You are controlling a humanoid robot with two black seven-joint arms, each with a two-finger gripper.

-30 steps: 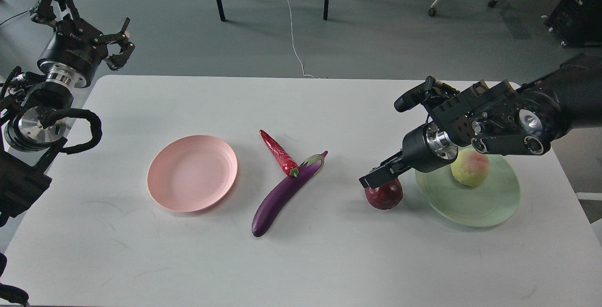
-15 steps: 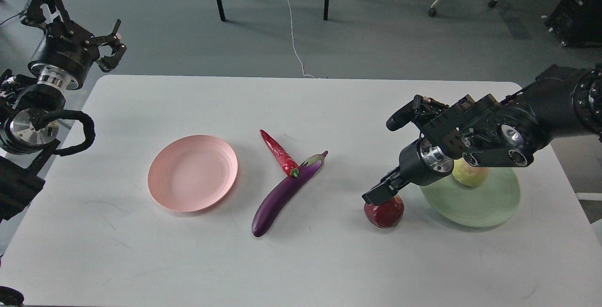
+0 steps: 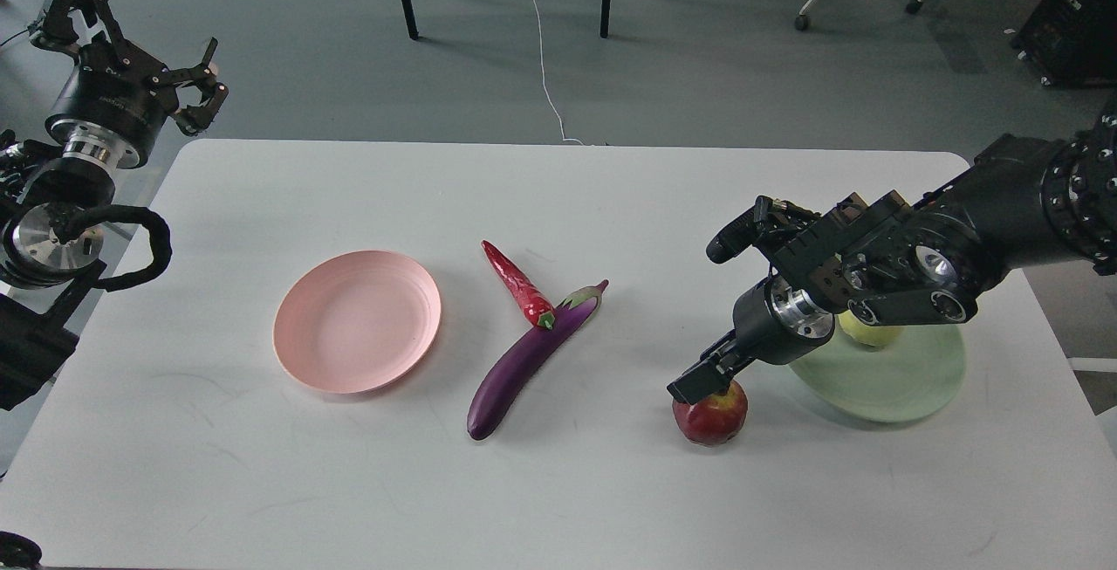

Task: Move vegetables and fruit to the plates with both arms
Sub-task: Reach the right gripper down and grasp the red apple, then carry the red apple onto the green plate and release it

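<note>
Since a second ago my right hand (image 3: 698,382) dropped nearer and sits on top of the red apple, which shifted nearer on the tabletop (image 3: 611,483); finger gap unreadable. Peach (image 3: 873,330) on green plate (image 3: 899,374), mostly hidden. Chili (image 3: 517,284) touches eggplant (image 3: 524,360). Pink plate (image 3: 356,320) bare. Left hand (image 3: 131,46) spread wide, far left.
</note>
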